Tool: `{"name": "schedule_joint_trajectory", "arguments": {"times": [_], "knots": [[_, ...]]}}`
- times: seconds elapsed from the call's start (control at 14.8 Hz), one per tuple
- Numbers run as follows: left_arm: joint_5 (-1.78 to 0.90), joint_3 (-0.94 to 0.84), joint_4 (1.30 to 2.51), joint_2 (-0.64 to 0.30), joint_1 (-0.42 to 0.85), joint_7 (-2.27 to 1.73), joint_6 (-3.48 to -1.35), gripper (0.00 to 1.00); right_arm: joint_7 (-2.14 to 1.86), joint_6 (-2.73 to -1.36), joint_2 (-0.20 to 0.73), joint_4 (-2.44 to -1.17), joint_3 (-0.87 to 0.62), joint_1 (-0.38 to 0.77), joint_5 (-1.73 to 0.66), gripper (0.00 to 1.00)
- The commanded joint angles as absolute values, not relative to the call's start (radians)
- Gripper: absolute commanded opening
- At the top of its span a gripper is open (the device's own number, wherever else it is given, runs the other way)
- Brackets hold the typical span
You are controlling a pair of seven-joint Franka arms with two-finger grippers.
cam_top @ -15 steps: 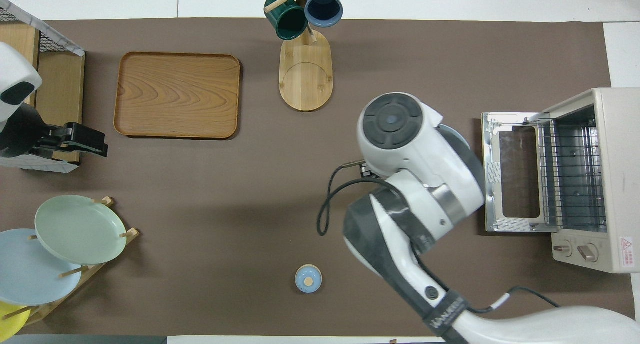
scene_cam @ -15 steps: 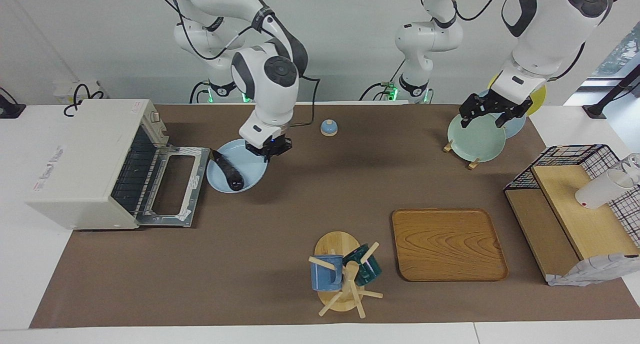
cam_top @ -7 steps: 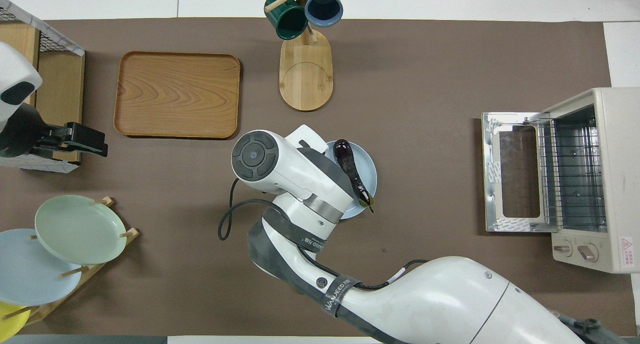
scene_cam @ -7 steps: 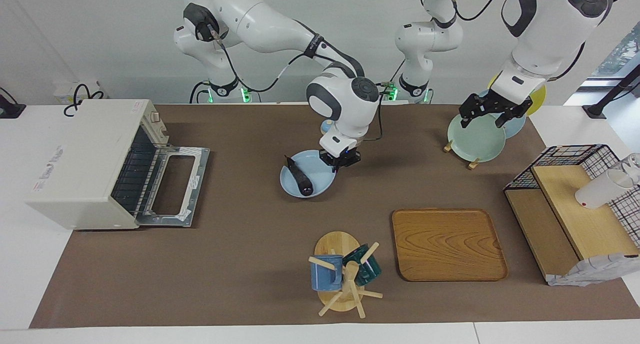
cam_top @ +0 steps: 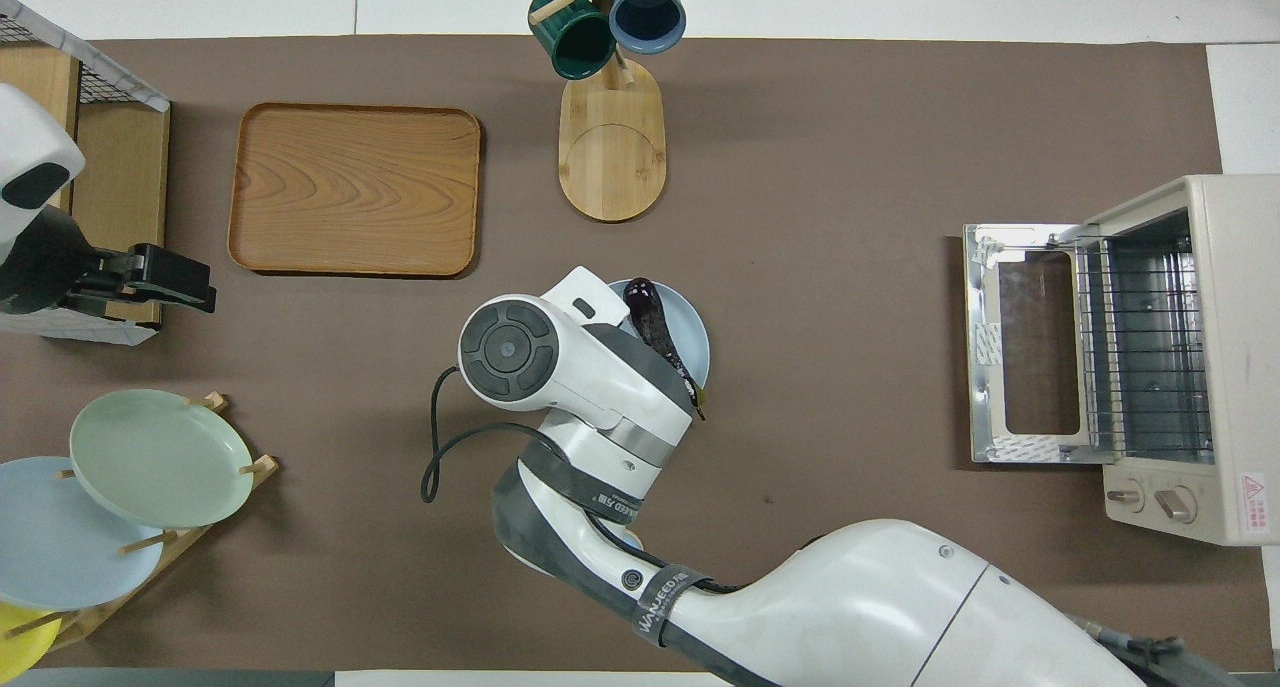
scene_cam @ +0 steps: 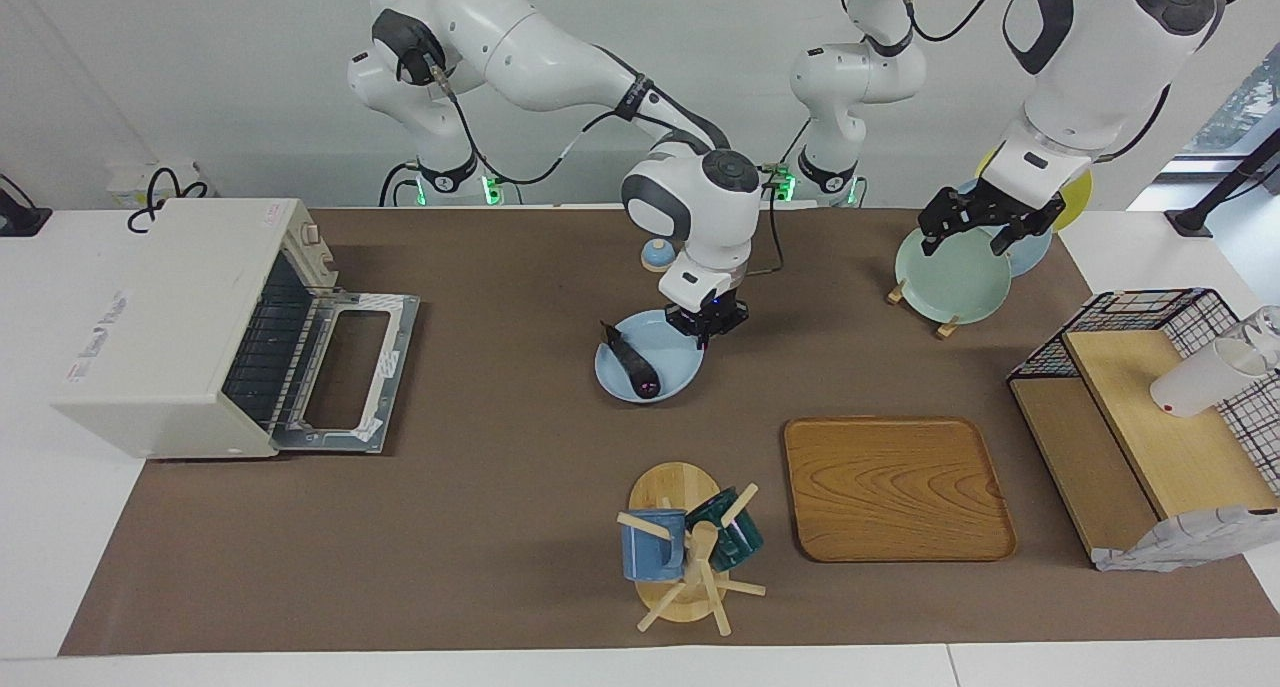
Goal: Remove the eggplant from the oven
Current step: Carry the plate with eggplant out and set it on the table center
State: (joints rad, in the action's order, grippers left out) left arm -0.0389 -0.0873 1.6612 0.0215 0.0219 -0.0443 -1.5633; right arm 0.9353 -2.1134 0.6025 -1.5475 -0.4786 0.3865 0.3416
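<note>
The dark purple eggplant (scene_cam: 632, 359) (cam_top: 655, 325) lies on a light blue plate (scene_cam: 672, 375) (cam_top: 692, 345) over the middle of the brown mat. My right gripper (scene_cam: 704, 329) is shut on that plate's rim at the edge toward the left arm's end of the table. In the overhead view the arm's wrist hides this gripper. The cream oven (scene_cam: 160, 317) (cam_top: 1215, 357) stands at the right arm's end of the table, its door (scene_cam: 350, 372) folded down and its wire rack bare. My left gripper (scene_cam: 985, 222) (cam_top: 190, 287) waits open near the plate rack.
A wooden tray (scene_cam: 895, 487) and a mug tree (scene_cam: 690, 547) with two mugs sit farther from the robots than the plate. A plate rack (scene_cam: 955, 272), a small blue bell (scene_cam: 657, 255) and a wire shelf (scene_cam: 1150, 407) with a white cup stand around.
My right arm carried the blue plate with the eggplant from beside the oven door to the middle of the mat, slowing over the last half second. The left arm stayed still.
</note>
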Motion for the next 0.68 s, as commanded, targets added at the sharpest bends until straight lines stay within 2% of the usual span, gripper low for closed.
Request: {"name": "schedule_joint_trajectory", "arguments": {"times": [0.0, 0.2, 0.27, 0.34, 0.47, 0.61], "knots": [[-0.020, -0.097, 1.647, 0.020, 0.012, -0.043, -1.548, 1.00, 0.943, -2.155, 0.575, -1.600, -0.488, 0.344, 0.308, 0.18], [-0.020, -0.097, 1.647, 0.020, 0.012, -0.041, -1.548, 1.00, 0.939, -2.141, 0.578, -1.565, -0.488, 0.327, 0.308, 0.37], [-0.020, -0.097, 1.647, 0.020, 0.012, -0.044, -1.548, 1.00, 0.924, -2.140, 0.575, -1.557, -0.488, 0.312, 0.308, 0.49], [-0.020, -0.097, 1.647, 0.021, 0.012, -0.046, -1.548, 1.00, 0.892, -2.135, 0.571, -1.555, -0.494, 0.287, 0.308, 0.65], [-0.020, -0.098, 1.649, 0.021, 0.014, -0.046, -1.552, 1.00, 0.813, -2.067, 0.542, -1.552, -0.529, 0.212, 0.308, 0.65], [-0.020, -0.097, 1.679, 0.029, 0.023, -0.052, -1.568, 1.00, 0.686, -1.943, 0.494, -1.555, -0.548, 0.131, 0.310, 0.55]]}}
